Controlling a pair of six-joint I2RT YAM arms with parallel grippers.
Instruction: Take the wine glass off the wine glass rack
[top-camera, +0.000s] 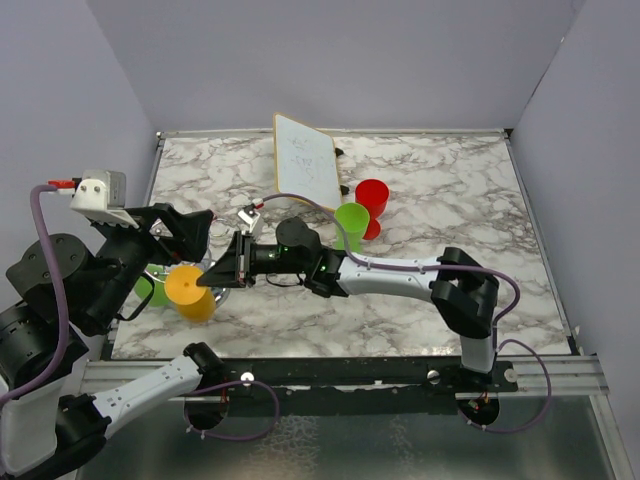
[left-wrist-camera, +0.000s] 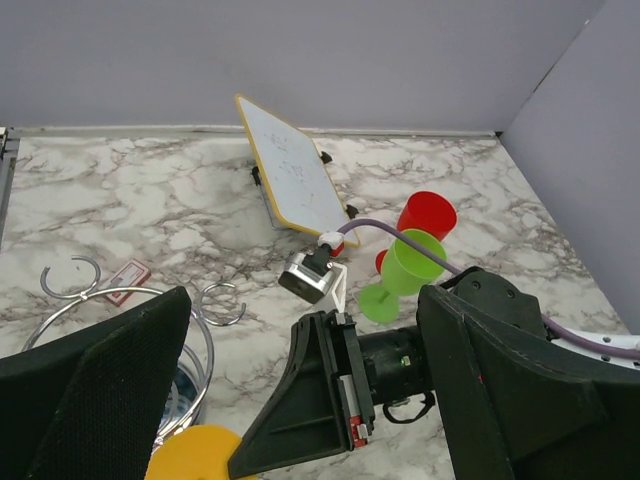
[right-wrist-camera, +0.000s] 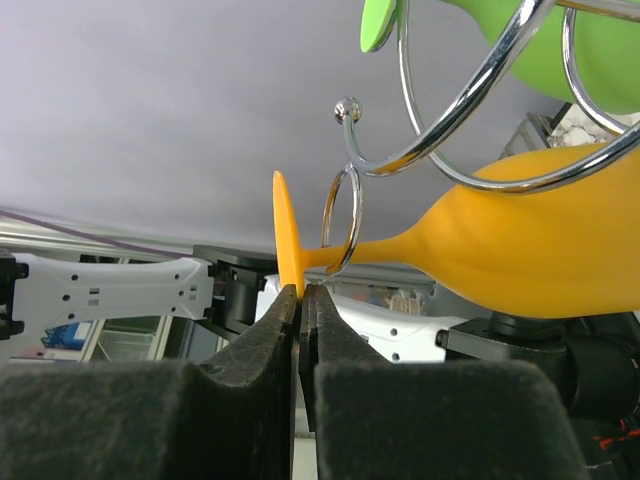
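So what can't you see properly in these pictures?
Rack: right wrist view shows only wire arms; stem and base are outside the frame.
Hanging green glass: same view, top edge cuts it off.
Yellow glass: same view, right edge cuts off its bowl.
Board: top view, scribbles too small to read.

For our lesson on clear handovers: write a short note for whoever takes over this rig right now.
Left gripper: open, holding nothing.
Right gripper: shut on the foot rim of the yellow wine glass.
Glass: upside down, stem through a wire ring of the wine glass rack.
Done: grip made.
Left: ease the stem out of the ring and take the glass clear of the rack.
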